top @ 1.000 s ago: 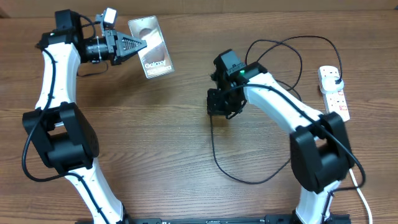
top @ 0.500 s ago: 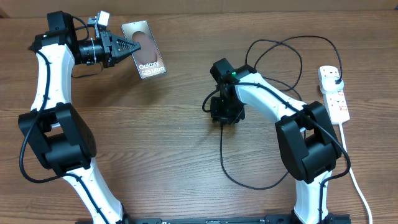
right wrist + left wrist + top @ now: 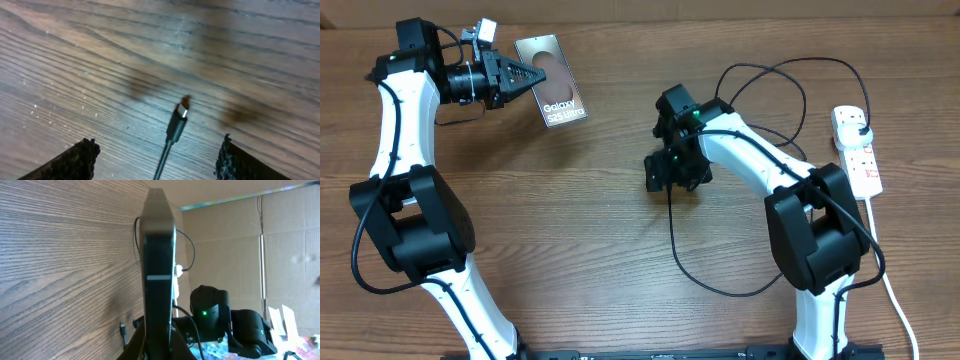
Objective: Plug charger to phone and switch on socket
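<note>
Charger (image 3: 176,122) tip lay on the table (image 3: 75,60) inside our right tool (image 3: 157,160), spread wide; our left tool (image 3: 525,75) pinched the phone (image 3: 552,80). We judged gripping squarely just behind the connector best.

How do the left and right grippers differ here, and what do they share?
The left gripper is shut on the phone; the right gripper is open and empty, the charger tip lying between its fingers. The left gripper points sideways; the right gripper points down. Both have black fingers.
</note>
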